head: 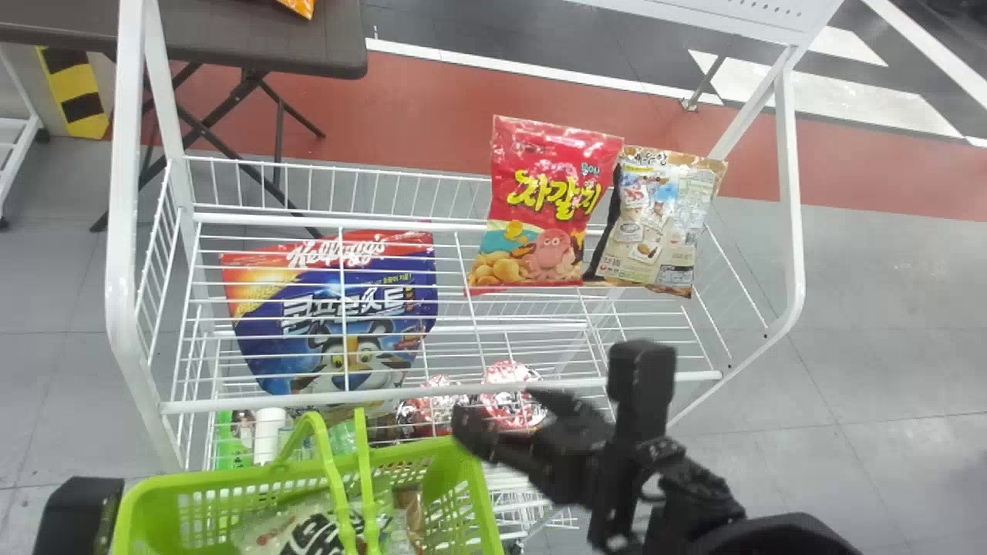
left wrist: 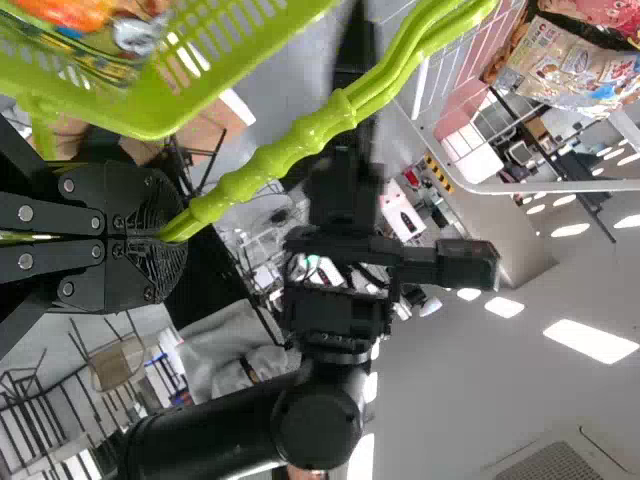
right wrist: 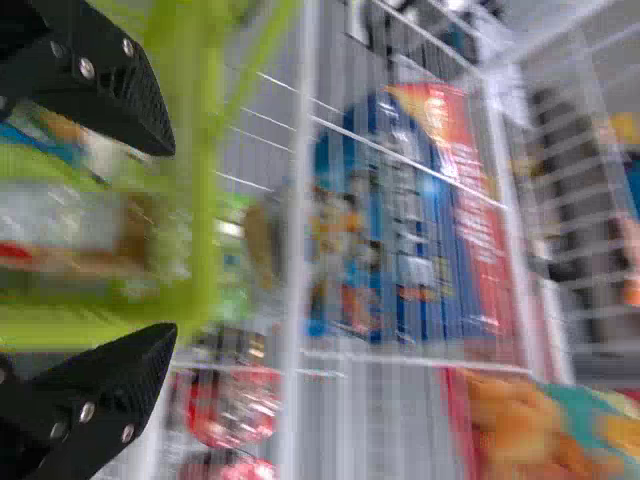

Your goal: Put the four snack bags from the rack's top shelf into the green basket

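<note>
Head view: white rack (head: 120, 193) stands over grey floor (head: 887, 347).

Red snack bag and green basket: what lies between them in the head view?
In the head view, the white wire top shelf lies between the red snack bag and the green basket; red-and-white packs show through and below it.

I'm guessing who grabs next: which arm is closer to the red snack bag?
Right. The right end effector is at the rack's near side, in front of the red snack bag; the left one grips the basket handle, farther left.
</note>
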`<state>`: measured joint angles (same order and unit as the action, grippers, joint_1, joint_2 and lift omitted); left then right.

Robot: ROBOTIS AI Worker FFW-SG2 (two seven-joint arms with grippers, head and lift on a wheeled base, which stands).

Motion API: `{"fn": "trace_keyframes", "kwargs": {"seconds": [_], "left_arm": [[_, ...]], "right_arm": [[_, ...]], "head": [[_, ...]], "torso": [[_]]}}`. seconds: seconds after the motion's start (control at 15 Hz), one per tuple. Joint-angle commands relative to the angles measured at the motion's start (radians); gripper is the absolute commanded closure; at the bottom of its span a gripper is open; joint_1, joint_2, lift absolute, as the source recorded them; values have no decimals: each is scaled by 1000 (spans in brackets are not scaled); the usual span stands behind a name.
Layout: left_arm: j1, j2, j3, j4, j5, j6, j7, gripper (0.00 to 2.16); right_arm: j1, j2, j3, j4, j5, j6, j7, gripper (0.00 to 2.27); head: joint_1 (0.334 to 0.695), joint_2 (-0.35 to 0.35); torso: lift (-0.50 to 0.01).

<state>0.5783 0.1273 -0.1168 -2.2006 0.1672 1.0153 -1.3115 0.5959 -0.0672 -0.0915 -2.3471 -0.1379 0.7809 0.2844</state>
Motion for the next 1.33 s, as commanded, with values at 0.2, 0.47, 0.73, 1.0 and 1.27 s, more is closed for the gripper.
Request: {"fn": "trace_keyframes", "kwargs": {"seconds": [0.2, 0.47, 0.73, 1.0, 1.27], "left_arm": [[0, 0, -11, -1, -8, 9, 3, 1555], [-8, 2, -8, 6, -8, 9, 3, 1555], [-23, 3, -9, 10, -8, 21, 1, 1555], [-31, 3, -9, 15, -8, 30, 3, 1555], [-28, 3, -11, 13, -8, 30, 1, 1555]], "right_arm": [[-229, 3, -28, 229, 64, -367, -157, 66], [-398, 9, -57, 404, 150, -413, -235, 87], [-498, 9, -80, 516, 153, -389, -208, 140], [-553, 7, -93, 557, 149, -281, -65, 1588], [-531, 9, -125, 554, 130, -303, -14, 2236]], "head": [[695, -350], [695, -350], [695, -350], [695, -350], [695, -350]], "torso": [[0], [0], [0], [0], [0]]}}
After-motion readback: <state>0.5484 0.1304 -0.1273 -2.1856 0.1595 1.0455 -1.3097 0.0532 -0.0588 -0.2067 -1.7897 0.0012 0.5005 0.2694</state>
